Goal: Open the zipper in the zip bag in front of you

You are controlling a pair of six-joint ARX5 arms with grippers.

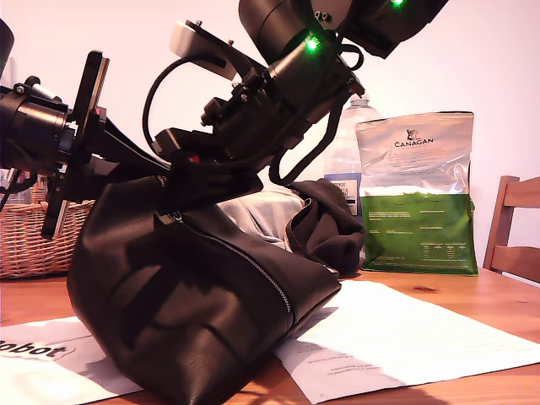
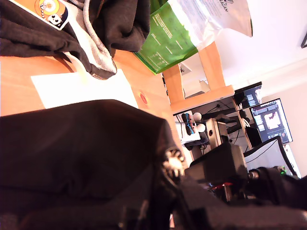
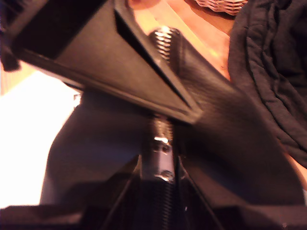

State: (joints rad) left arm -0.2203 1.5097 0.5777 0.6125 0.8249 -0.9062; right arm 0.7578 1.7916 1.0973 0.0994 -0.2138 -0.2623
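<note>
bright, warm light washes out the white wall and papers in the exterior view. the zip bag reads nearly black, detail lost. my second wrist view is soft and blurred, with paper blown out.

A lived-in home room doubling as a workspace: a wooden desk with a wicker basket, a dining chair, a CANAGAN foil pouch, and computer monitors beyond.
</note>
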